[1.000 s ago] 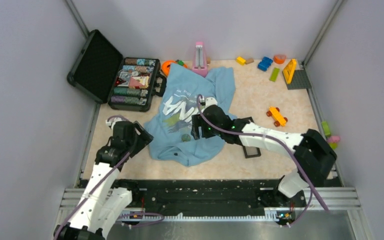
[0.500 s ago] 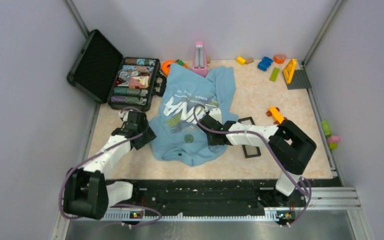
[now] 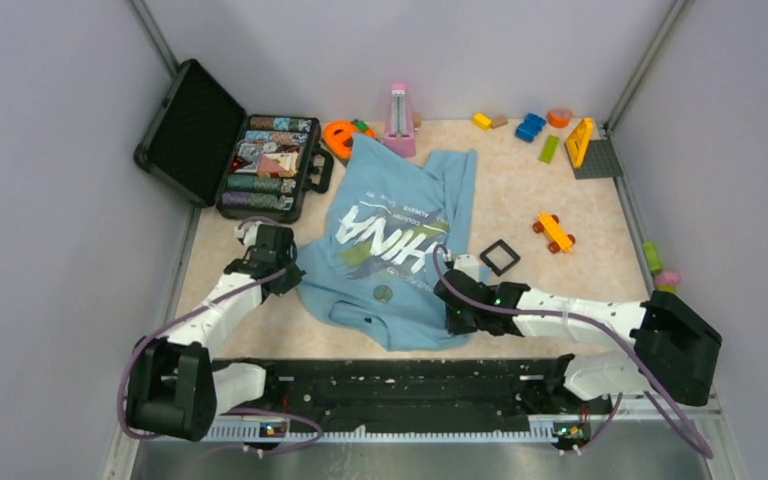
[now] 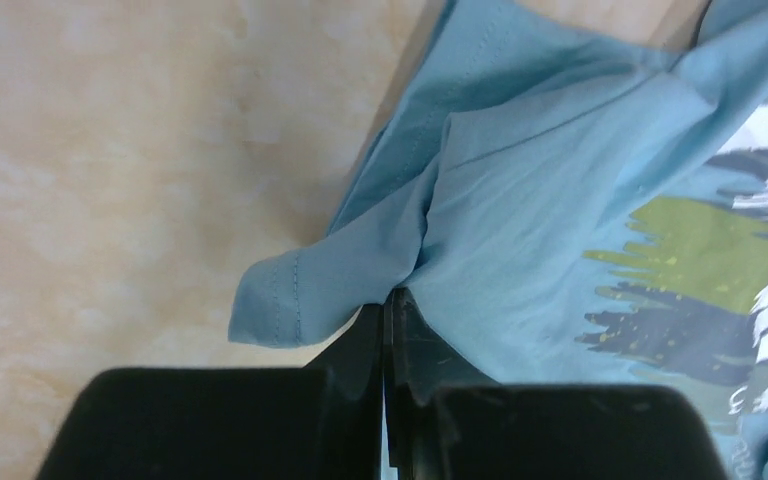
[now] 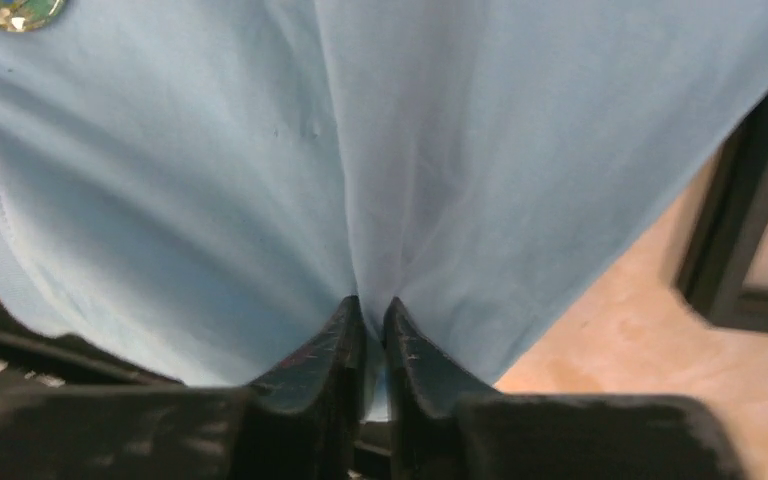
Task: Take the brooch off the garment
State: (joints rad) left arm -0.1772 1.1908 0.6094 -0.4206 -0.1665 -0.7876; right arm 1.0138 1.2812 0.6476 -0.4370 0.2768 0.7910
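Note:
The garment [image 3: 390, 240], a light blue T-shirt with white lettering, lies spread mid-table. The brooch [image 3: 383, 293], a small round teal-green pin, sits on its lower front and shows in the right wrist view's top left corner [image 5: 15, 10]. My left gripper [image 3: 282, 268] is shut on the garment's left sleeve edge [image 4: 290, 300], a fold pinched between its jaws [image 4: 387, 300]. My right gripper [image 3: 450, 300] is shut on the garment's lower right part [image 5: 440, 180], cloth bunched between its fingertips [image 5: 372, 310].
An open black case [image 3: 260, 165] of poker chips stands at the back left. A small black square frame [image 3: 500, 257] lies just right of the shirt. A pink metronome [image 3: 398, 118], an orange toy car [image 3: 554, 232] and coloured blocks [image 3: 530, 127] sit at the back and right.
Both grippers have shut on the shirt. The right arm has pulled the cloth toward the near right, spreading the shirt flatter. The black frame now lies uncovered.

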